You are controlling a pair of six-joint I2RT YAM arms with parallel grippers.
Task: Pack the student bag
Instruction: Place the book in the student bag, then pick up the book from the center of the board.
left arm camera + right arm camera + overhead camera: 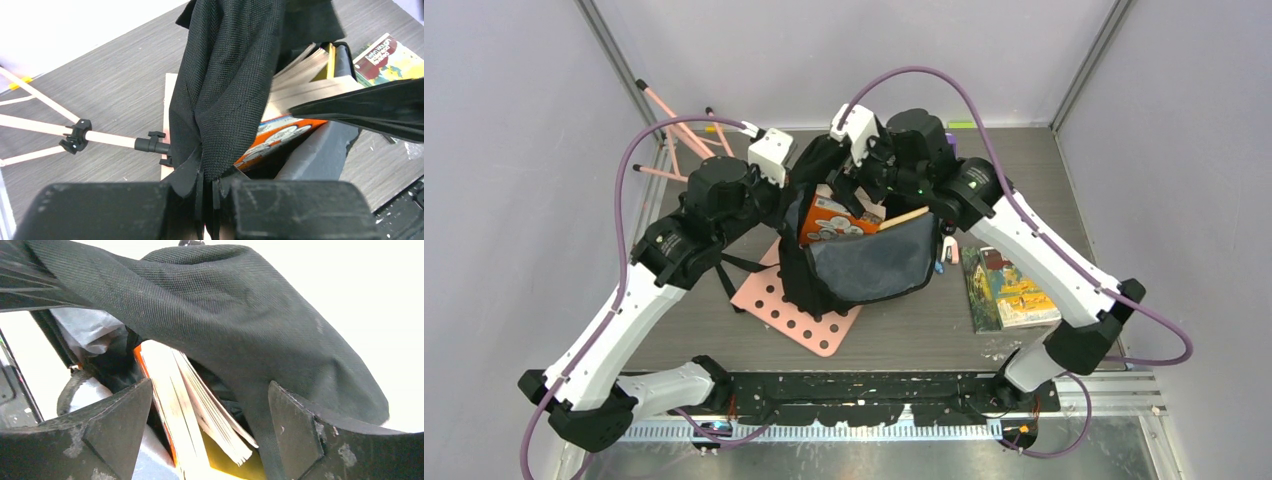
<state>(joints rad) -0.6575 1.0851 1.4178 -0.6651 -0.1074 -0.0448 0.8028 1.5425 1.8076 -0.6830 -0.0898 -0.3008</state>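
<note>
Left arm (629, 300): base at the near edge of the worktop, left side; folds out toward the left edge, then slants inward to the centre.
Left wrist (719, 188): raised above the worktop centre, turned toward the right arm.
Left gripper (207, 200): jaws pressed together, pinching a fold of the student bag (225, 75).
Right arm (1044, 262): base at the near edge, right side; folds out toward the right edge, then slants inward.
Right wrist (919, 140): raised near the far edge, facing the left wrist.
Right gripper (210, 410): jaws spread wide; fingers (122, 415) well apart, nothing clamped.
</note>
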